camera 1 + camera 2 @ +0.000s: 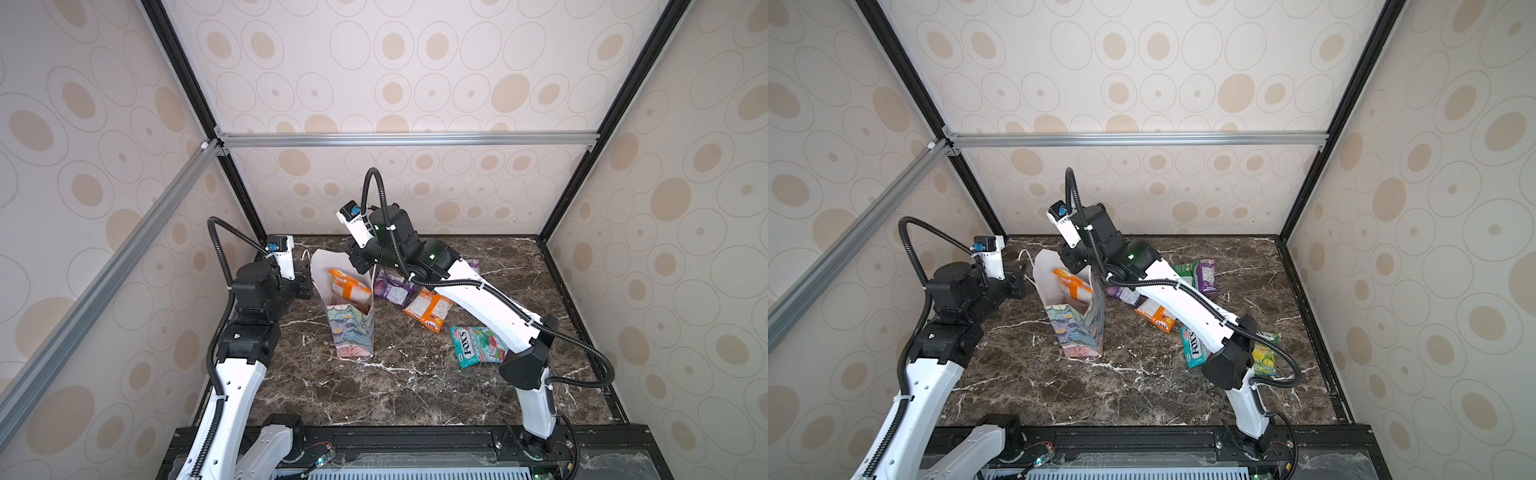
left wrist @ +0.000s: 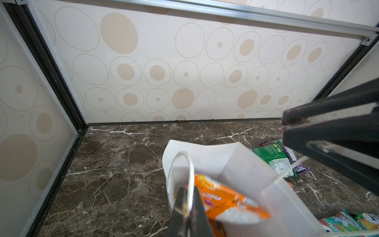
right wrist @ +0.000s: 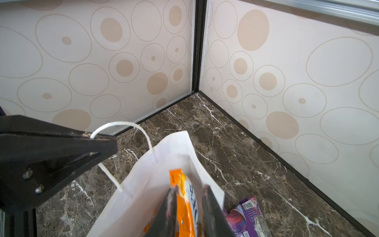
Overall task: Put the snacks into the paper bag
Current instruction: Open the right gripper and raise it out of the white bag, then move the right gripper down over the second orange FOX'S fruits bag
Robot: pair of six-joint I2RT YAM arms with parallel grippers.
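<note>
**Orange packet in the bag's mouth, handle pinched on the left**

The paper bag [image 1: 353, 330] stands upright on the dark marbled worktop [image 1: 374, 399], left of the middle, with its white inside showing from above. The left claw [image 2: 187, 192] is pressed together on one white cord handle [image 2: 191, 172] at the bag's far-left side. The right wrist view shows the same pinch, with the cord looping out from the closed tips.

The right claw [image 3: 189, 187] hangs over the bag's open mouth with its fingers [image 3: 171, 205] a little apart. An orange packet [image 1: 349, 289] sits inside the mouth against the white inner wall. In the left wrist view it is blurred and lies clear of the right claw's tips, so that claw grips nothing.

The other snacks lie on the worktop to the right of the bag. A purple packet [image 1: 392, 291] is just beside the bag under the right arm, with a second orange packet [image 1: 428, 309] next to it. A teal FOX'S packet [image 1: 478, 345] lies nearer the front, partly under the arm. Farther back, a green packet [image 1: 1185, 270] touches another purple one [image 1: 1206, 276]. A yellow-green packet [image 1: 1264, 353] shows by the arm's elbow.
</note>
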